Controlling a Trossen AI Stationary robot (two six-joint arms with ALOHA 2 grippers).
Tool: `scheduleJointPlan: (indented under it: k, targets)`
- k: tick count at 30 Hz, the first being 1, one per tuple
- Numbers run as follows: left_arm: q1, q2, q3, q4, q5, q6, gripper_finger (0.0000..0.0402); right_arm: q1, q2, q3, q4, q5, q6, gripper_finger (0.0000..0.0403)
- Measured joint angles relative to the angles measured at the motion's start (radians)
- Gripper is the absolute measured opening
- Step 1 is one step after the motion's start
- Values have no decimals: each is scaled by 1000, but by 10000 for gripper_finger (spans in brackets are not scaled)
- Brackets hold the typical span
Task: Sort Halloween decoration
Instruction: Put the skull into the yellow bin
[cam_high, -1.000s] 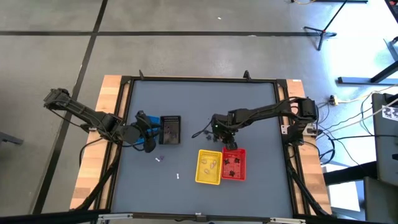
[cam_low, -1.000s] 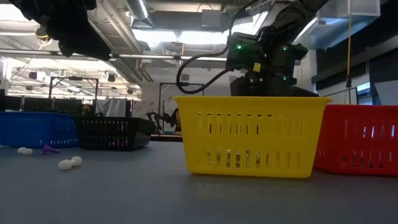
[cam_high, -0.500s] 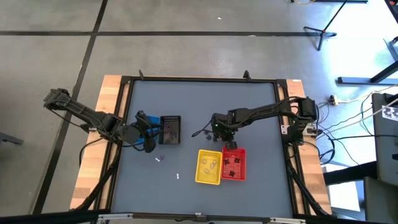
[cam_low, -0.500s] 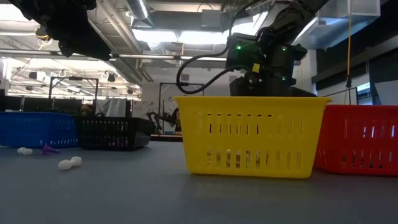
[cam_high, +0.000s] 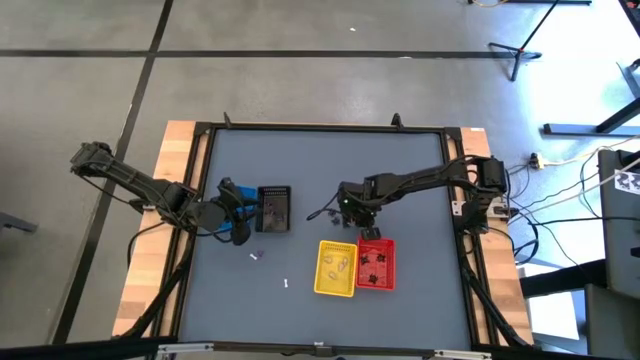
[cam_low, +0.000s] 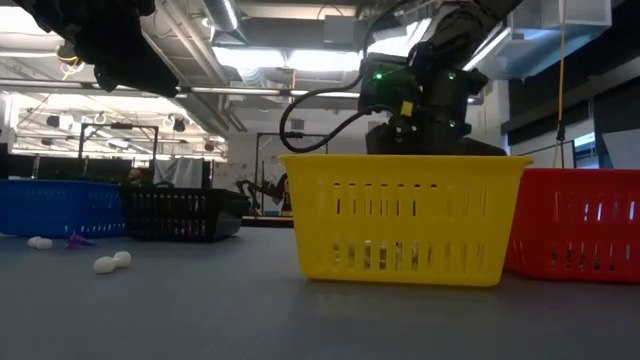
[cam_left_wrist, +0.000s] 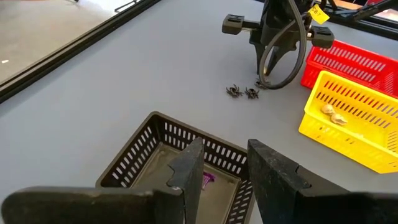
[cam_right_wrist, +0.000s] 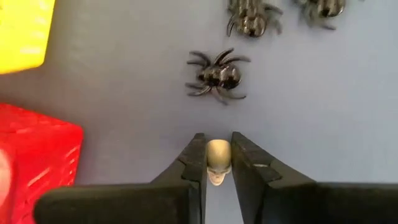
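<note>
My right gripper (cam_right_wrist: 217, 146) points down at the table just beyond the red basket (cam_high: 376, 265) and is shut on a tiny tan skull-shaped trinket (cam_right_wrist: 218, 158). Three black spider trinkets (cam_right_wrist: 216, 76) lie on the table just past its fingertips. The yellow basket (cam_high: 336, 268) holds tan trinkets (cam_left_wrist: 333, 113). My left gripper (cam_left_wrist: 224, 158) hovers open over the black basket (cam_left_wrist: 143, 155), which holds a purple trinket (cam_left_wrist: 207, 179). Small white trinkets (cam_low: 110, 262) lie loose on the table. My right gripper pinches the tan trinket by its two opposite sides (cam_right_wrist: 211, 152) between its two fingertips. The fingers come from above, pointing steeply down. Whether the trinket still rests on the table, I cannot tell.
A blue basket (cam_low: 50, 205) stands beside the black one at the table's left. The red and yellow baskets stand side by side toward the near edge. White trinkets (cam_high: 256, 255) lie between the two pairs of baskets. Open grey table lies toward the far edge.
</note>
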Motion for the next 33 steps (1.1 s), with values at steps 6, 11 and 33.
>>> scheduleJointPlan:
  k: [6,11,33]
  targets:
    - [0,0,0,0,0,0,116,0,-1,92,-89,0,0,46]
    - [0,0,0,0,0,1,116,1,-1,179,-179,-12,6,49]
    - [0,0,0,-1,7,1,116,182,-4,327,-157,-15,27,51]
